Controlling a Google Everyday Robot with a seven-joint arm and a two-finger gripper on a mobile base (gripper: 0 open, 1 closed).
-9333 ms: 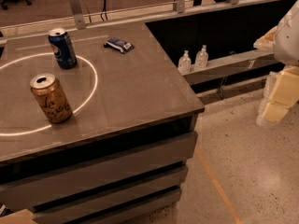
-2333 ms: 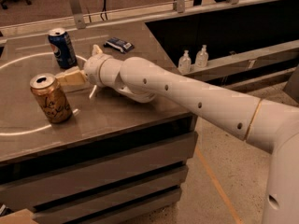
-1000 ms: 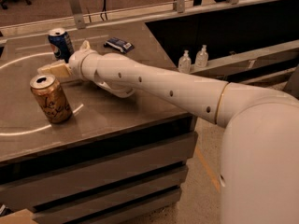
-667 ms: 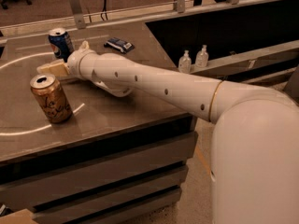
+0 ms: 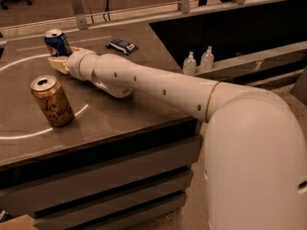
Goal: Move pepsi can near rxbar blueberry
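Note:
The pepsi can [image 5: 56, 41], dark blue with a silver top, stands upright at the back left of the table. My gripper [image 5: 58, 63] is right in front of it at its base and hides its lower part; I cannot tell whether it touches the can. My white arm [image 5: 158, 87] stretches across the table from the lower right. The rxbar blueberry [image 5: 122, 45], a flat dark blue wrapper with white print, lies at the back of the table, to the right of the can.
A gold-brown can [image 5: 52, 101] stands upright front left, on a white circle line [image 5: 29, 132] marked on the grey table [image 5: 124, 114]. Two small clear bottles [image 5: 198, 60] stand on a ledge beyond the table's right edge. Railing posts line the far edge.
The arm came in from the right and reached across the table. Over the last second the gripper has crept up to the pepsi can's base. The pepsi can has shifted slightly left; the gold-brown can and the bar have not moved.

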